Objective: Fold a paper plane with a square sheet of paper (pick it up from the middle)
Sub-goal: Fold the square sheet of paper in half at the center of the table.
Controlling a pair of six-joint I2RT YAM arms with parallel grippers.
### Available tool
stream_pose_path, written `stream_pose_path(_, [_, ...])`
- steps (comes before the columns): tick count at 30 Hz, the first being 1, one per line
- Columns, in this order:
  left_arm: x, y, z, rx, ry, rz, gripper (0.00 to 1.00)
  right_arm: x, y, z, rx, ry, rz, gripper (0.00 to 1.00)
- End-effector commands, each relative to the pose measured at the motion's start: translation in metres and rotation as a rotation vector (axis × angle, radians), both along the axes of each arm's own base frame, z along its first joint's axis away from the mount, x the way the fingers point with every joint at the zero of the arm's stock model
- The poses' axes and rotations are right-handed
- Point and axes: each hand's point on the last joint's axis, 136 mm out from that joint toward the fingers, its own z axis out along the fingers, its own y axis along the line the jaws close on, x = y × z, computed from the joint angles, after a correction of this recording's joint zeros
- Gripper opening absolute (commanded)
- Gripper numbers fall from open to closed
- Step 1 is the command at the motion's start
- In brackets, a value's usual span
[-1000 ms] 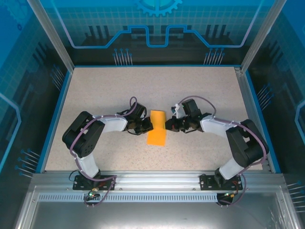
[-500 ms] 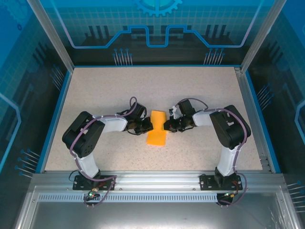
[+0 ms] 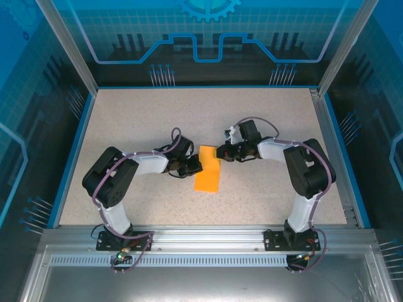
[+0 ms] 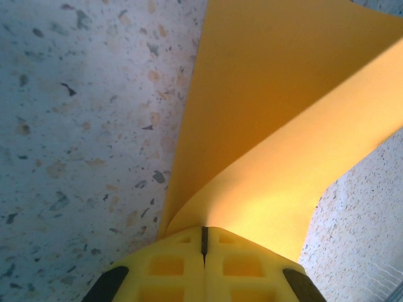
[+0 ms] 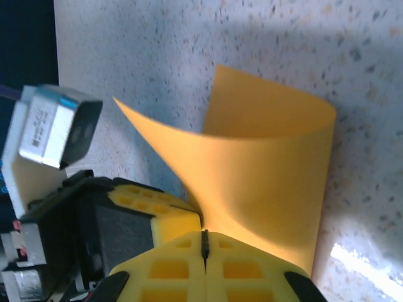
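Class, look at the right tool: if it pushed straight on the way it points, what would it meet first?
The paper: the right tool is shut on its edge, and the curled sheet rises directly ahead. The left tool sits just off to the side, though depth is unclear.

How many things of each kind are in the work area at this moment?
Orange paper sheet: 1
Robot claws: 2 (left claw, right claw), both pinching the sheet
Total: 3
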Motion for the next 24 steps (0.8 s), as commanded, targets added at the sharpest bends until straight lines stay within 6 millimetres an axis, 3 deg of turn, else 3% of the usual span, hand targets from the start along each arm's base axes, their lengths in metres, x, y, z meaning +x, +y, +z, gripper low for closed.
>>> stream_pose_path(1, [-0.027, 0.016, -0.032, 0.093, 0.114, -0.002, 0.00, -0.003, -0.006, -0.021, -0.031, 0.067, 0.000, 0.05])
stream_pose_path(8, [-0.030, 0.019, -0.033, 0.104, 0.115, -0.001, 0.00, -0.012, -0.015, -0.062, -0.095, 0.142, -0.018, 0.05])
stream_pose_path(11, [-0.030, 0.019, -0.034, 0.105, 0.118, 0.001, 0.00, -0.010, -0.011, -0.053, -0.068, 0.142, -0.008, 0.06])
stream_pose_path(17, [-0.031, 0.020, -0.035, 0.106, 0.120, 0.000, 0.00, 0.016, -0.013, -0.001, -0.027, 0.037, -0.020, 0.07])
stream_pose_path(20, [-0.030, 0.019, -0.036, 0.103, 0.120, 0.000, 0.00, 0.028, -0.015, 0.002, -0.005, 0.044, -0.026, 0.07])
stream_pose_path(24, [-0.030, 0.018, -0.036, 0.098, 0.123, 0.001, 0.00, 0.031, -0.013, -0.010, -0.007, 0.077, -0.020, 0.07])
